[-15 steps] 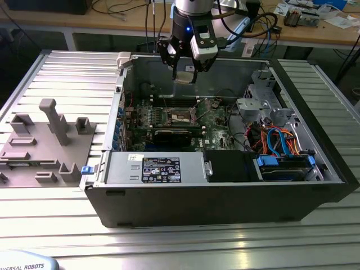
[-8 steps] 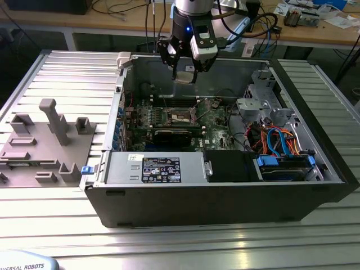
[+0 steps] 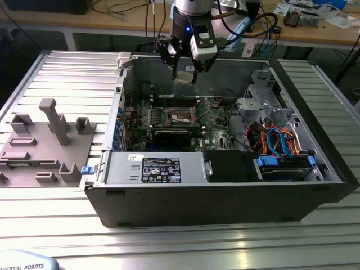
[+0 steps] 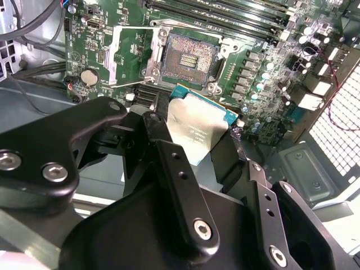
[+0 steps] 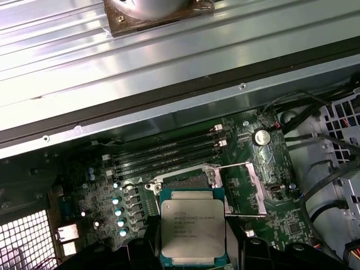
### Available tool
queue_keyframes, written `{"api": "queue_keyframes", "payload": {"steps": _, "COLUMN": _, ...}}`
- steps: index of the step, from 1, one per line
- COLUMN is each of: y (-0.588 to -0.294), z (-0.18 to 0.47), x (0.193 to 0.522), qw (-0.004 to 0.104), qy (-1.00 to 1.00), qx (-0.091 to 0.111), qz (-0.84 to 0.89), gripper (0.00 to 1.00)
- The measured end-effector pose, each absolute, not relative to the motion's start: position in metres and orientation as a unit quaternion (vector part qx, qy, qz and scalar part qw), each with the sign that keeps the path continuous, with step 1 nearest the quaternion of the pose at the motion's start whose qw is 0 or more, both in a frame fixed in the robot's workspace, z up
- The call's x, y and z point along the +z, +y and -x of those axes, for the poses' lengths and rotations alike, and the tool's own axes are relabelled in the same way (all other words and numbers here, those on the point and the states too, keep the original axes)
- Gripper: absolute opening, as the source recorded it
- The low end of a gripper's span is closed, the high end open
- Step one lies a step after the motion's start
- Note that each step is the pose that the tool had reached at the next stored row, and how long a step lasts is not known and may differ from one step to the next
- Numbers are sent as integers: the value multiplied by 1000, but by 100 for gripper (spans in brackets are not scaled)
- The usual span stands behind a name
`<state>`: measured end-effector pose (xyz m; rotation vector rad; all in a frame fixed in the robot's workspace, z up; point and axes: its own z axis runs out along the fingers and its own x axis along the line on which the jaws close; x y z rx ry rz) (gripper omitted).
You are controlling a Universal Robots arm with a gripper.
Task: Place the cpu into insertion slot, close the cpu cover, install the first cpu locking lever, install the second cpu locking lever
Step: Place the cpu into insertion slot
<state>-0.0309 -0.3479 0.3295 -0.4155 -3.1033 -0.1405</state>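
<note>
Holding the cpu (image 5: 193, 228) by two opposite edges, the gripper (image 4: 194, 135) has its fingers (image 4: 169, 163) clamped on the chip, whose silvery top faces both wrist cameras. In the exterior view, the chip hangs at about twelve o'clock from the insertion slot (image 4: 188, 56), raised clear of the green motherboard (image 3: 216, 121) inside the open computer case (image 3: 225, 197). Whether the chip is level or slightly tilted is hard to judge there. The slot is bare, its contact field exposed. The cpu cover (image 4: 132, 53) is swung open and lies just beside the slot, joined along one edge. Long black memory slots (image 5: 163, 154) run along the slot's other side. The power supply (image 3: 157, 169) lies at six o'clock from the slot, and a grey fixture tray (image 3: 45, 146) at nine o'clock from the case.
</note>
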Motion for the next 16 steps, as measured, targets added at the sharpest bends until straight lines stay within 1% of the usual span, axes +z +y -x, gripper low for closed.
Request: {"api": "queue_keyframes", "payload": {"steps": 16, "y": -348, "z": 31, "x": 329, "qw": 3, "qy": -989, "qx": -45, "qz": 140, "gripper": 54}}
